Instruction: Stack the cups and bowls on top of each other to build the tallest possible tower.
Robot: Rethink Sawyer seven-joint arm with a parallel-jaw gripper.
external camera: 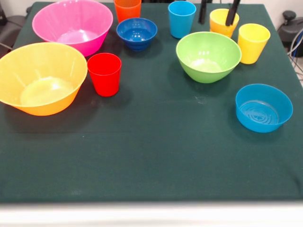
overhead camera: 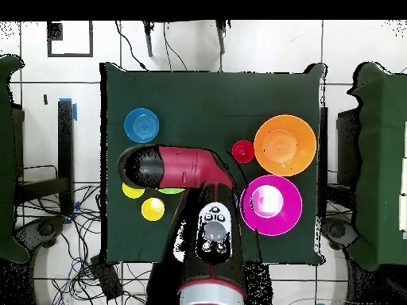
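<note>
All pieces stand apart on the dark green table (external camera: 156,146); no tower stands. At the left are the pink bowl (external camera: 71,23), yellow-orange bowl (external camera: 40,78) and red cup (external camera: 104,73). At the back are the orange cup (external camera: 128,8), dark blue bowl (external camera: 137,32) and light blue cup (external camera: 182,18). The green bowl (external camera: 208,56), two yellow cups (external camera: 222,23) (external camera: 253,42) and light blue bowl (external camera: 263,106) are at the right. My gripper (external camera: 216,21) hangs open high above the table, near the green bowl.
In the overhead view my red arm (overhead camera: 187,167) covers the back-row pieces; the light blue bowl (overhead camera: 141,125), red cup (overhead camera: 243,151), yellow-orange bowl (overhead camera: 285,144), pink bowl (overhead camera: 271,205) and a yellow cup (overhead camera: 153,209) show. Cables lie on the floor around the table.
</note>
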